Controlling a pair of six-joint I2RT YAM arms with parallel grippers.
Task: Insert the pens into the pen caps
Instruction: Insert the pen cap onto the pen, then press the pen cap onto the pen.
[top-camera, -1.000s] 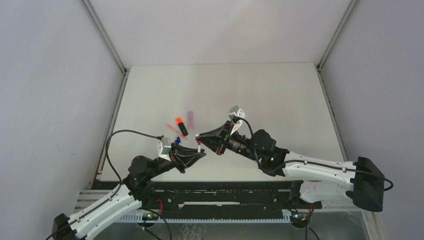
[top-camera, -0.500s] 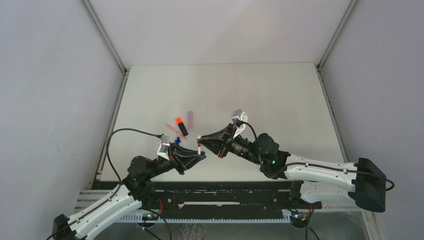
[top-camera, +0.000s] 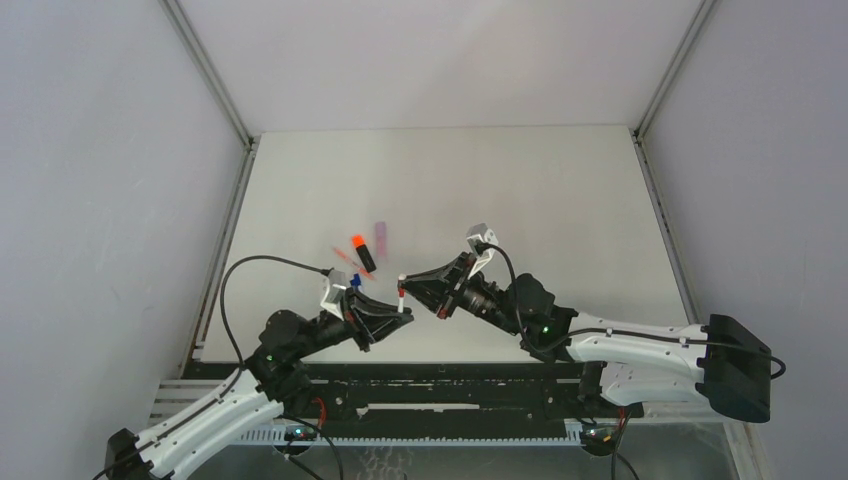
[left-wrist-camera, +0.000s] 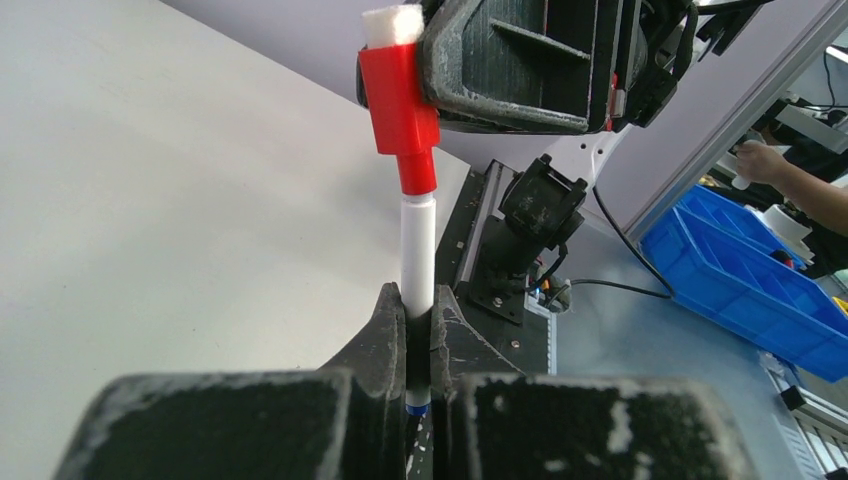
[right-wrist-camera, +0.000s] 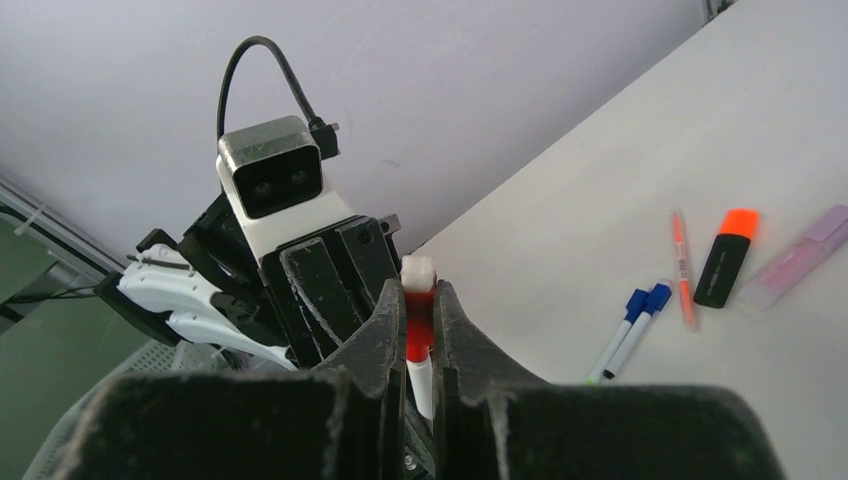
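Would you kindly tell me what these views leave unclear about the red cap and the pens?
Left wrist view: the white pen's tip, hidden inside the red cap; its rear end, buried in the left claw.
Right wrist view: the lilac highlighter's far end, cut off by the right edge.
Top view: blue pens, too small.

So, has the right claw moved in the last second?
Yes. Overhead, the right claw has slid down-frame and slightly right, away from the black orange-tipped highlighter, which stays put.

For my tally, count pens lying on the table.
5: two blue-capped pens side by side, a thin orange pen, a black highlighter, a lilac highlighter, clustered beyond the left gripper. More may be hidden.
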